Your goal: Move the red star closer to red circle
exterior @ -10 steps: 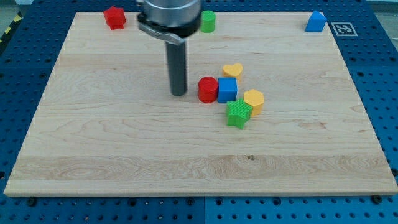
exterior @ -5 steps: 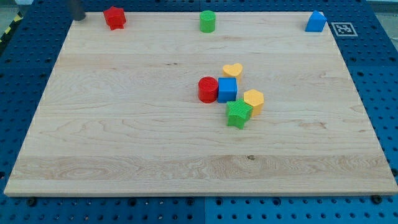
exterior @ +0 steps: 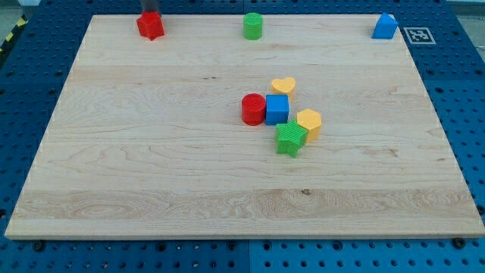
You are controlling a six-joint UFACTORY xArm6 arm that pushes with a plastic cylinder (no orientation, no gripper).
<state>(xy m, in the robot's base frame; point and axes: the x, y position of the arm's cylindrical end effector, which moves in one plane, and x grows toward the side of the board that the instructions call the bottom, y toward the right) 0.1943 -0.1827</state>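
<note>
The red star (exterior: 151, 25) lies near the view's top left edge of the wooden board (exterior: 151, 174). The red circle (exterior: 254, 109) stands near the board's middle, far to the lower right of the star. Only a short dark piece of the rod shows at the view's top edge, and my tip (exterior: 150, 11) sits right behind the star, on its upper side, touching or nearly touching it.
A blue cube (exterior: 277, 109) touches the red circle's right side. A yellow heart (exterior: 283, 85), a yellow hexagon (exterior: 309, 123) and a green star (exterior: 290, 138) cluster around it. A green cylinder (exterior: 252, 26) stands at top centre, a blue block (exterior: 385, 26) at top right.
The rod left the red circle's left side and swung to the top left. It now sits behind the red star, which has shifted slightly right and down.
</note>
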